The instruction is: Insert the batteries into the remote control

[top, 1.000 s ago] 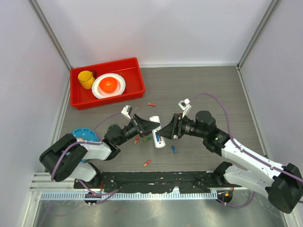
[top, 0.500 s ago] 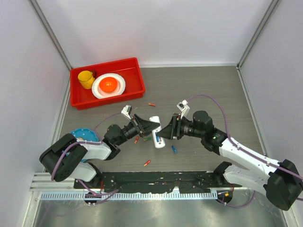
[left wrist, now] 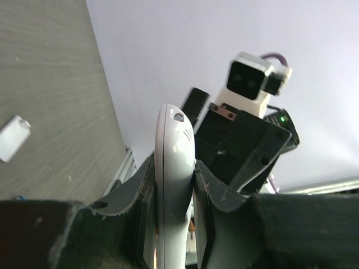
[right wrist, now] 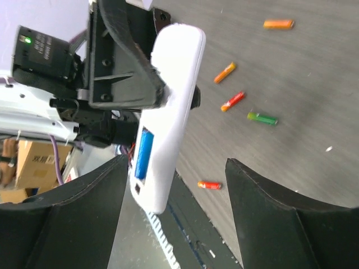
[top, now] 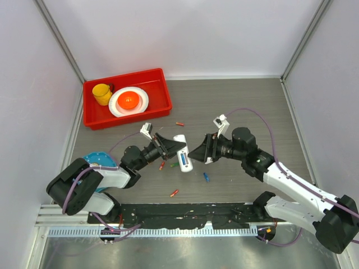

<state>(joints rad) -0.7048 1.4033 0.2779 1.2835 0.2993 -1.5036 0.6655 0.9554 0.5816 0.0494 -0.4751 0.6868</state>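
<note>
Top view, remote control (top: 184, 161): sat mid-table between the two arms, its far end clamped in the closed left gripper (top: 171, 146).
Top view, right gripper (top: 195, 152): jaws spread and empty, just beside the remote.
Top view, batteries (top: 206, 177): lay loose on the table (top: 252, 106) around the remote.
Left wrist, grip: both pads pressed the remote from either side.
Right wrist, slot: one blue cell (right wrist: 144, 152) lay in the open back, and the spread fingers (right wrist: 263, 213) flanked the remote.
Handling: probably light, stiff, smooth plastic, best held near one end, clear of the slot. The batteries looked tiny and apt to roll.
</note>
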